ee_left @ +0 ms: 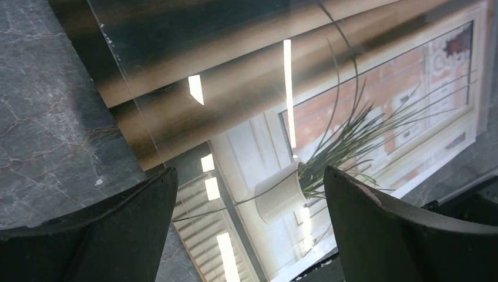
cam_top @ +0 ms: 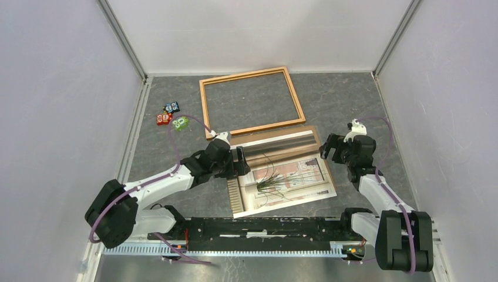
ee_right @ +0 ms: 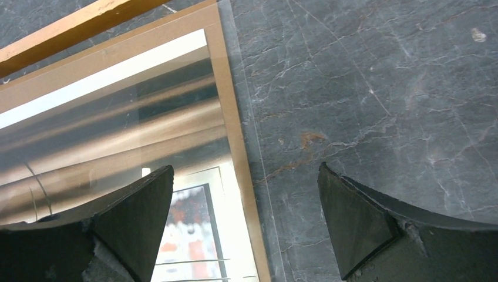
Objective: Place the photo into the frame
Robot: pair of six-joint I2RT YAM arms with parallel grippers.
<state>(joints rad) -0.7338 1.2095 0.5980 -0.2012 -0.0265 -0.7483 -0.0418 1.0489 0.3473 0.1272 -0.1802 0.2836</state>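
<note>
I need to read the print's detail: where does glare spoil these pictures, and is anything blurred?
Left wrist view: white bars of reflected light cross the photo, and the fingers look dark and soft. Right wrist view: a pale sheen dulls the photo's upper bands; the table is sharp. Top view: a light streak crosses the photo's top; the frame shows no glare.

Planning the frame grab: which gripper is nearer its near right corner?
Right. Right gripper sits near-right of the frame corner; left gripper hovers over the photo's left edge.
</note>
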